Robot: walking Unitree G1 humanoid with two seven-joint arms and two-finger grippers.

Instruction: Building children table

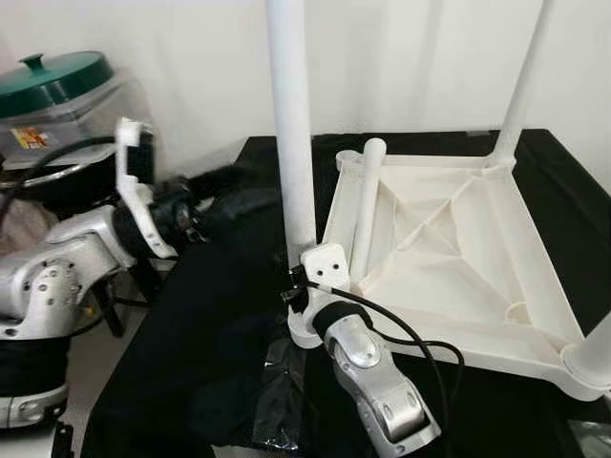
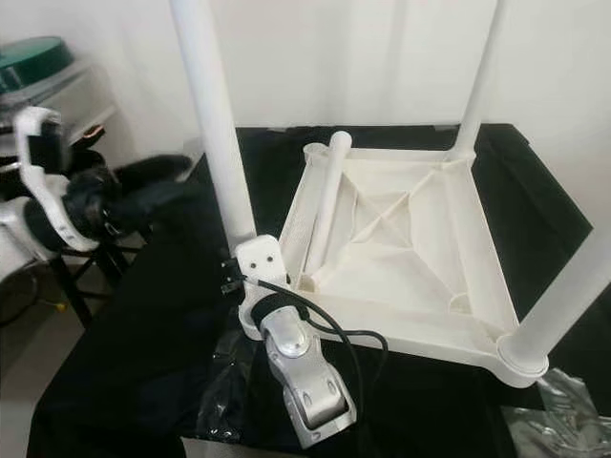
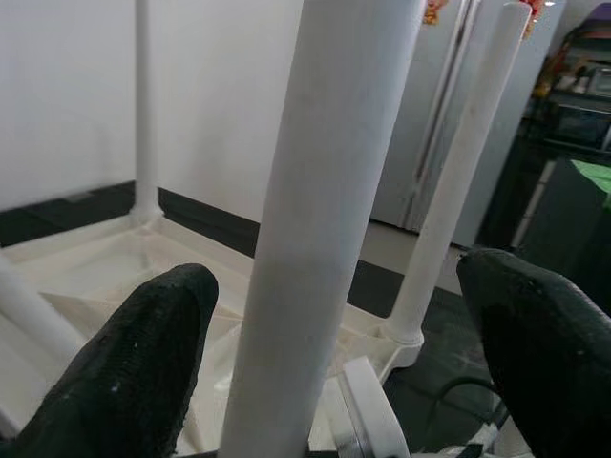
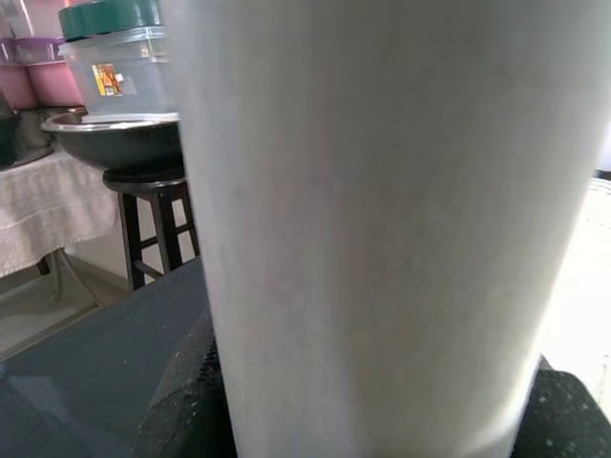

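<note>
A white plastic children's table (image 1: 449, 239) lies upside down on a black cloth (image 1: 191, 334). An upright white leg (image 1: 291, 124) stands at its near left corner. My right gripper (image 1: 304, 286) is shut on this leg's base; in the right wrist view the leg (image 4: 382, 219) sits between the black fingers (image 4: 181, 401). My left gripper (image 1: 215, 196) hovers to the left of the leg, open, and its fingers (image 3: 143, 372) stand wide apart with the leg (image 3: 334, 191) ahead between them. A loose leg (image 1: 368, 200) lies inside the tabletop. Two more legs (image 1: 520, 86) (image 2: 563, 305) stand at the right corners.
To the left, a green-lidded container (image 1: 57, 81) sits over a metal bowl (image 4: 115, 138) on a dark stool (image 4: 158, 229). Crumpled clear plastic (image 1: 277, 382) lies at the cloth's front edge. A white wall runs behind the table.
</note>
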